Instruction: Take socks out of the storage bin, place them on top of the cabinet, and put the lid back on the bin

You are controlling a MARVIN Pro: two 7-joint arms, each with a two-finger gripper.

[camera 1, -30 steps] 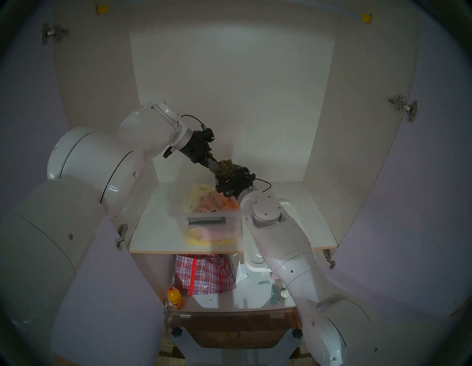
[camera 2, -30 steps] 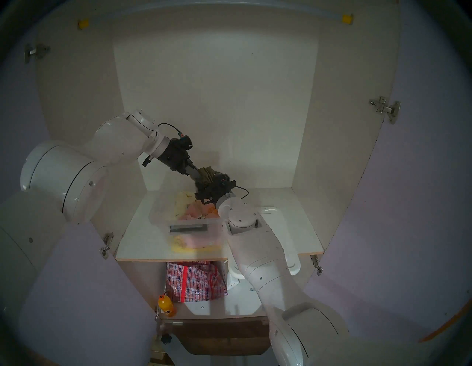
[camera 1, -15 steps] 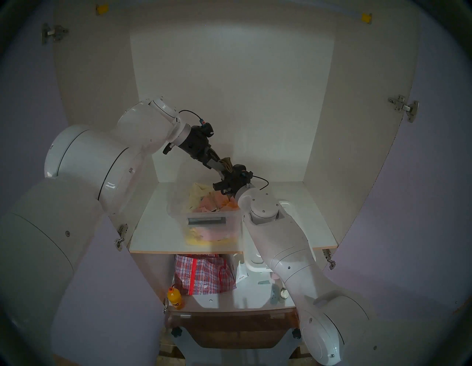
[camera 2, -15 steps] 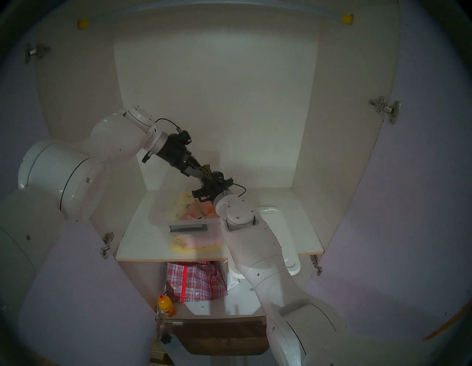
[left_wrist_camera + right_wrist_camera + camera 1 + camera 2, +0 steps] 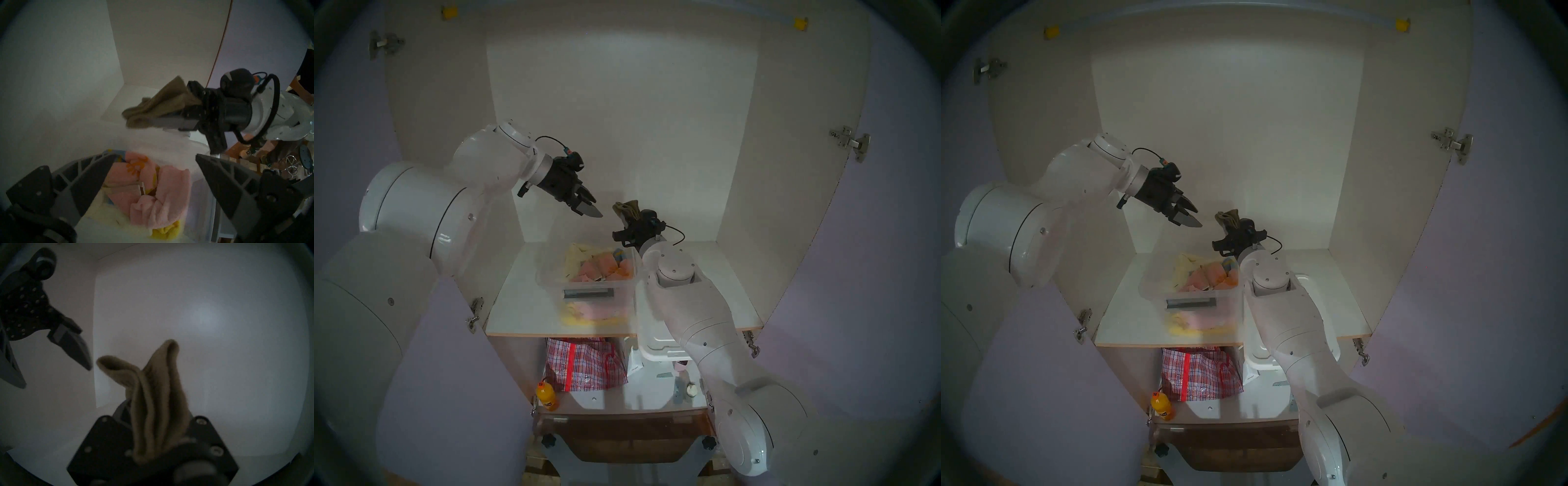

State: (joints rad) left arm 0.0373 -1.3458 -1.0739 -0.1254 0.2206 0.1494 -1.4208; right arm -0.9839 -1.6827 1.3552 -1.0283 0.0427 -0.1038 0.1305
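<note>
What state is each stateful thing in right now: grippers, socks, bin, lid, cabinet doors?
left gripper: open, empty, apart from the socks.
right gripper: shut on the socks.
socks: held up above the bin.
storage bin: uncovered, cloth inside.
lid: off, lying right of the bin under the right arm.
cabinet doors: open.
</note>
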